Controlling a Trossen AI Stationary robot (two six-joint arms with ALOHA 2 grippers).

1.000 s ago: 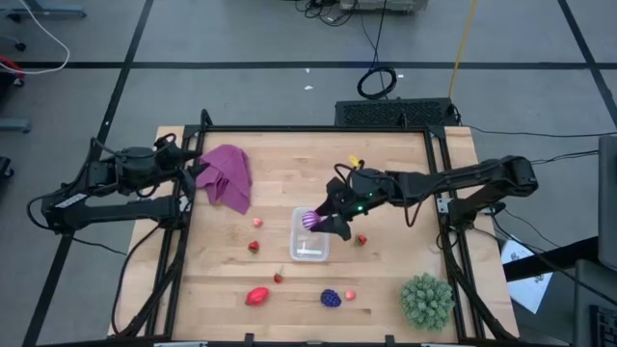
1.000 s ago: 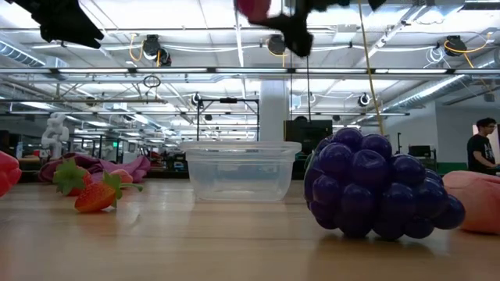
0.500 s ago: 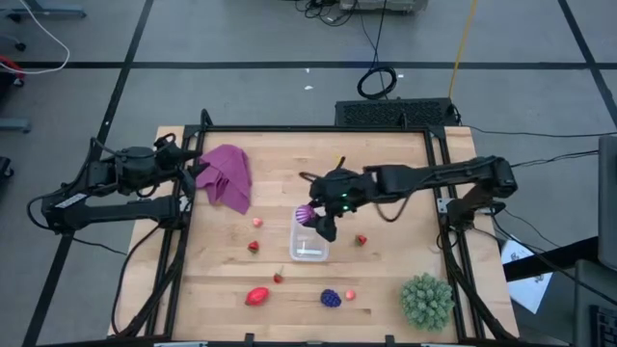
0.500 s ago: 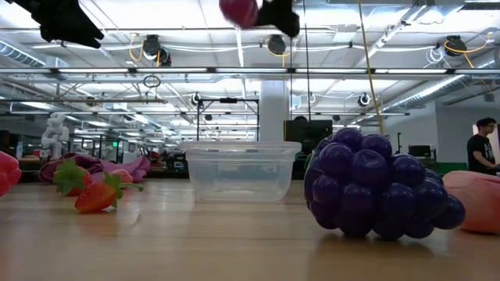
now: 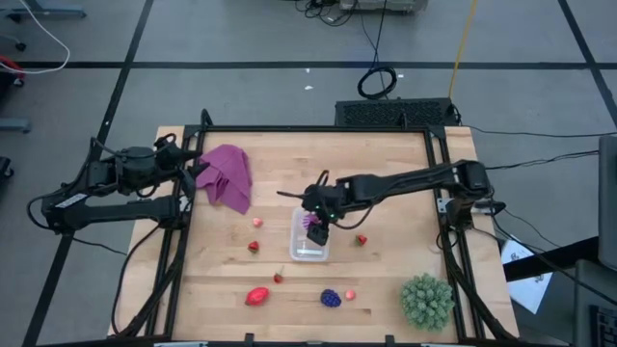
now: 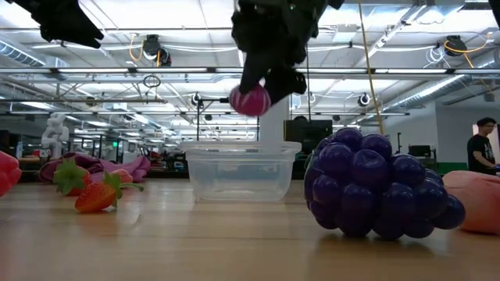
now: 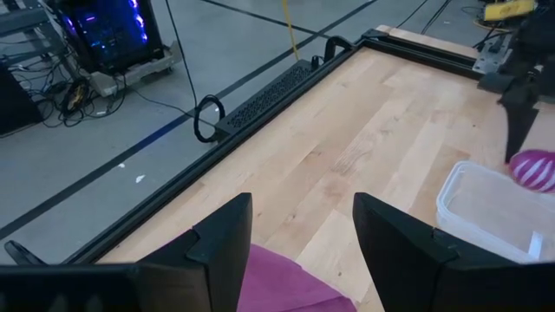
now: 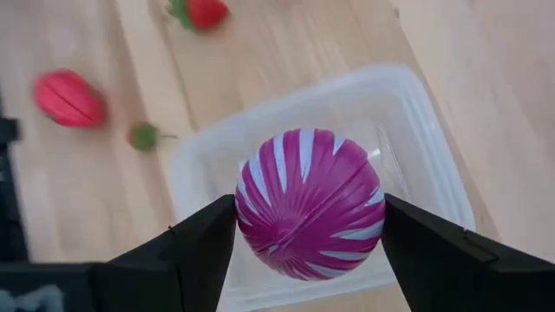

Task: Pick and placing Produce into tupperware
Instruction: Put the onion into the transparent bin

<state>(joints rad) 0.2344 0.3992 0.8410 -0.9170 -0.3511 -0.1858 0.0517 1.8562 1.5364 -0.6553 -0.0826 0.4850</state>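
My right gripper hangs over the clear tupperware, shut on a magenta ball with white stripes. In the low view that ball sits just above the tub's rim. Loose produce lies on the table: small red berries, a larger red piece and a dark purple grape cluster. My left gripper is open and waits at the table's left edge, over the magenta cloth. My right gripper pinches the striped magenta ball between its two fingers, one on each side of the ball. The fingers come from above, pointing down. The ball is lifted clear, over the tub's open top.
A big green spiky ball sits at the table's near right corner. One berry lies right of the tub, another nearer than it. A black frame runs round the table. A person stands far behind.
My right gripper has moved toward the table's left edge and then down, still shut on the striped ball. The ball has dropped from high above the tub to just over its rim.
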